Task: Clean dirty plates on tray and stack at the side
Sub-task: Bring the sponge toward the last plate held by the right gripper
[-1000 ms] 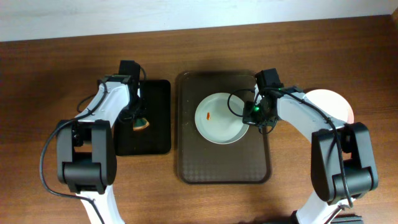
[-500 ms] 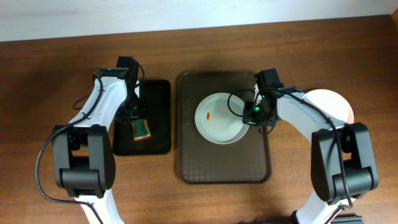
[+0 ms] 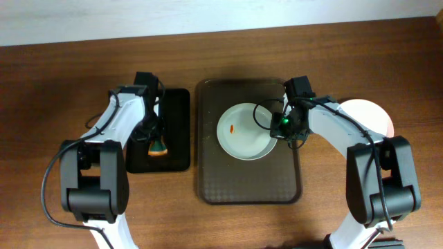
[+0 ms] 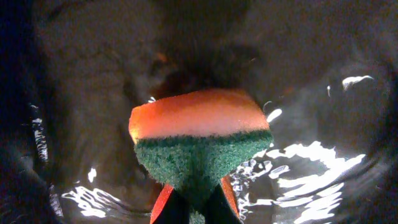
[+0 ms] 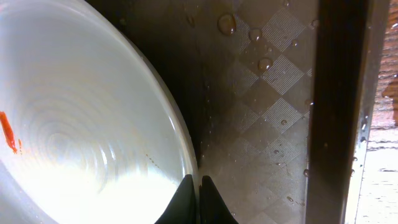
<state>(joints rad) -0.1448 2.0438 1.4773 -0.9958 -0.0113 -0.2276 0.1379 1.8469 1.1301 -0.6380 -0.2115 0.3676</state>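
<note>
A white plate (image 3: 243, 131) with a small orange-red smear lies on the dark brown tray (image 3: 248, 185). It fills the left of the right wrist view (image 5: 81, 130), tilted up off the tray. My right gripper (image 3: 281, 126) is shut on its right rim (image 5: 198, 186). A second white plate (image 3: 371, 114) lies on the table at the right, partly hidden by my right arm. My left gripper (image 3: 156, 138) is shut on a green and orange sponge (image 4: 199, 140) over the small black tray (image 3: 173, 131), which is wet.
The small black tray stands left of the brown tray. Water drops lie on the brown tray's floor (image 5: 267, 118) by its right rim (image 5: 339, 106). Bare wooden table lies all around, with a light wall edge at the back.
My left gripper swung forward and back over the black tray with the sponge, ending near its start point. The right arm and the plate have not moved.
</note>
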